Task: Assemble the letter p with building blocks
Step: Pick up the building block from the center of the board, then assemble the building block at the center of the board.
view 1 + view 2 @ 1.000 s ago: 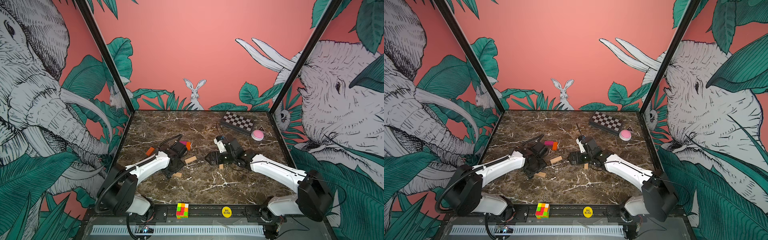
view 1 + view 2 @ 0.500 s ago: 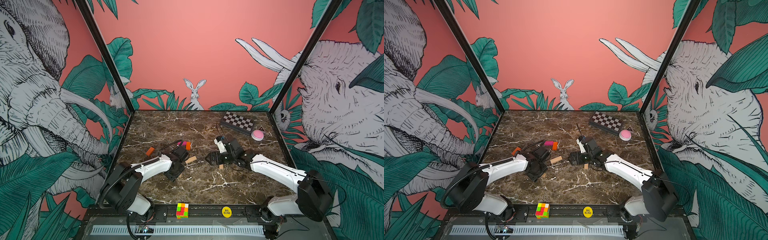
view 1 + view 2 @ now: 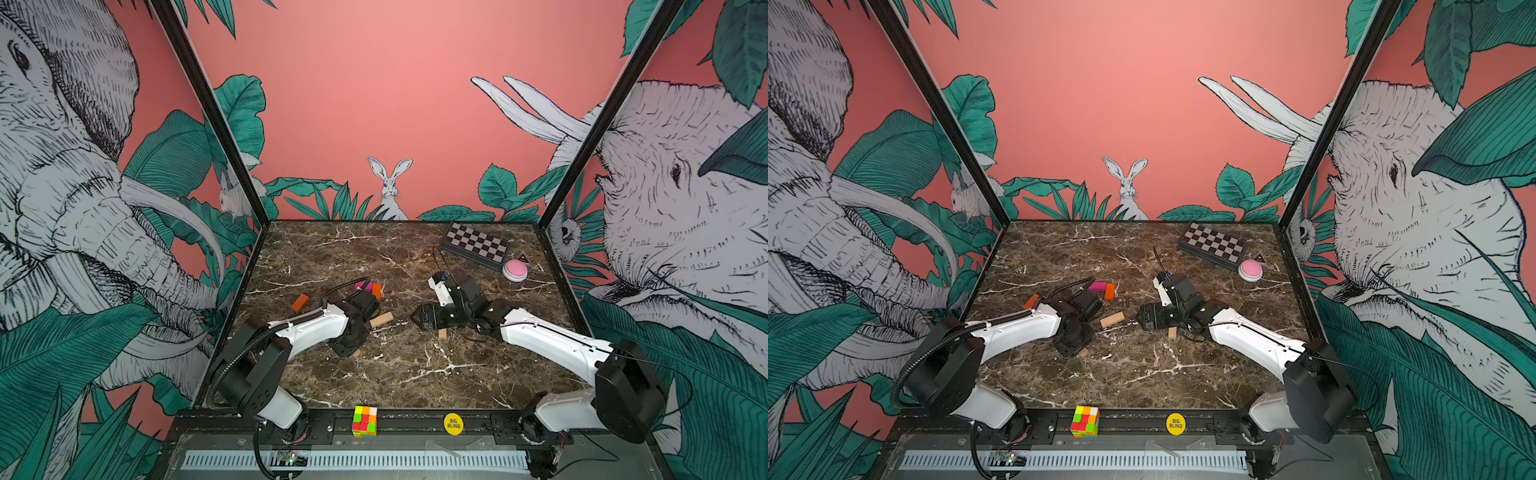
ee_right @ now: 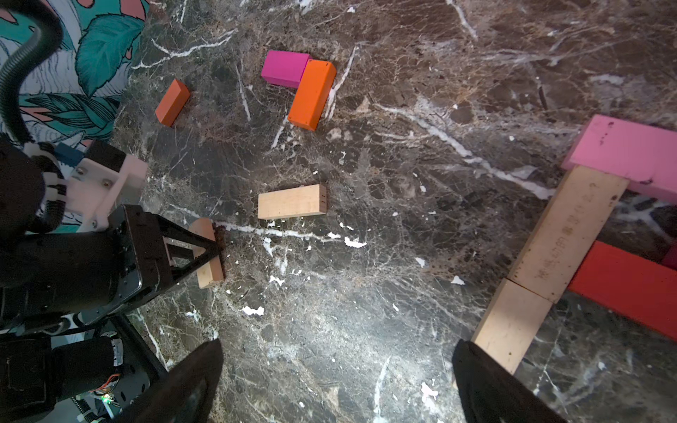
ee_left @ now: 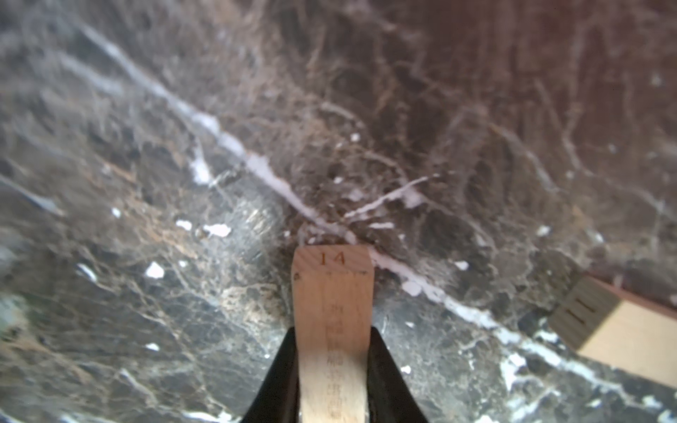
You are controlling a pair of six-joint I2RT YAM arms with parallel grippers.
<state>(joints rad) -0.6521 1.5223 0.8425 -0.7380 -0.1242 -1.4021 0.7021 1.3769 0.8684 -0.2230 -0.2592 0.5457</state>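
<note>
From above, only a tip of the tan block (image 3: 356, 353) peeks out. The left wrist view shows it stamped 14, on the worktop (image 5: 146, 183), pinched in the narrowed left gripper (image 5: 333, 340). The right gripper (image 4: 337, 344) gapes wide and empty beside the joined pink block (image 4: 622, 150) and plain planks (image 4: 564, 234).

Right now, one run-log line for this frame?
left gripper: shut on tan block | right gripper: open, empty, near partial letter | next: likely lift
</note>
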